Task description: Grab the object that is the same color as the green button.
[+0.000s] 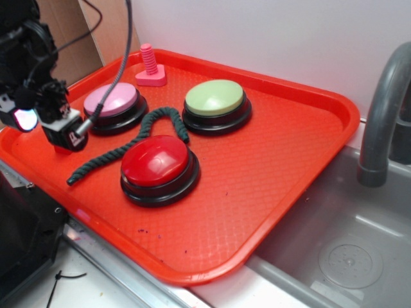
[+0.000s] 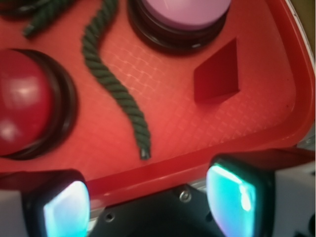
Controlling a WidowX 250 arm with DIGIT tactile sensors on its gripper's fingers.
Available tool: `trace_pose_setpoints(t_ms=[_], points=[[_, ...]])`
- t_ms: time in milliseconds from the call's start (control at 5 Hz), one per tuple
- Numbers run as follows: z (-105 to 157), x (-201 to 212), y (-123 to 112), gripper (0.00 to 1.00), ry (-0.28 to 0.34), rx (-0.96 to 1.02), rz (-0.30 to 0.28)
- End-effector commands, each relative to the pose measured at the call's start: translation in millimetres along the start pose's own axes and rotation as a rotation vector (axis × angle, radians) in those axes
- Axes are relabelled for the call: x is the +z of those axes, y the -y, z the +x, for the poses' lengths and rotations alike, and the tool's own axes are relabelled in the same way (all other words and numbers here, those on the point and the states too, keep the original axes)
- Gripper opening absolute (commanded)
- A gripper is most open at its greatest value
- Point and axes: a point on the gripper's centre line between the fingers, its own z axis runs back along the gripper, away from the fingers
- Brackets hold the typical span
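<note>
the dark green rope (image 1: 131, 144) is laid on the red tray (image 1: 289, 160), curving from between the pink button (image 1: 112, 102) and the green button (image 1: 215, 99), around the red button (image 1: 157, 163), to a free end at about eight o'clock. a red wedge block (image 2: 217, 74) is seen beside the pink button. the pincer (image 2: 148, 197) is held spread above the tray's edge, nothing pinched.

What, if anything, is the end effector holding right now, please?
Nothing. The end effector is open and empty above the tray edge; the green rope lies untouched on the tray.
</note>
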Motion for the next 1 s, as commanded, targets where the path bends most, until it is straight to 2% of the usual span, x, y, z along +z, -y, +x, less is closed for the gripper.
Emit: trace_pose_setpoints(t_ms=[0,200,600,800], points=[[5,-32,-8,1.00,0.003,0.045,0.017],[6,-47,-13,1.00,-0.003,0.059,-0.003],[15,-64,-5,1.00,0.050,-0.096,-0.169],[16,-69,1,0.99,0.044,-0.090,-0.149]])
